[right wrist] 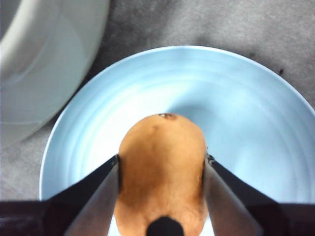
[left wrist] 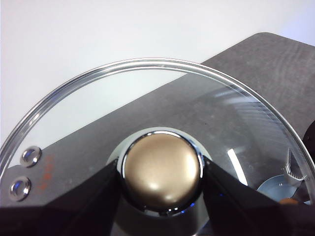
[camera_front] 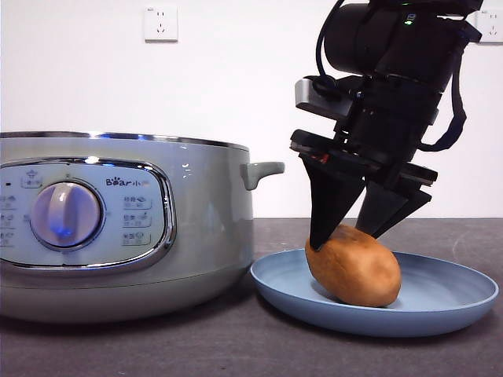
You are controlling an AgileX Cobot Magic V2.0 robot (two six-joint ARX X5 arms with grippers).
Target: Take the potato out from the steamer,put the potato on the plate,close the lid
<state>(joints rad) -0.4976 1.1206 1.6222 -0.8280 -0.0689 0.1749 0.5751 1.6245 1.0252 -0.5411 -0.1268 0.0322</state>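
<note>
The orange-brown potato lies on the light-blue plate, to the right of the steamer. My right gripper comes down from above, and its jaws press both sides of the potato over the plate. My left gripper is shut on the round knob of the glass lid and holds it in the air above the dark table. The lid does not show in the front view. The steamer's top is open.
The steamer's small side handle juts toward the plate, close to the right arm. The steamer's wall is close beside the plate's rim. A white wall with a socket stands behind the table.
</note>
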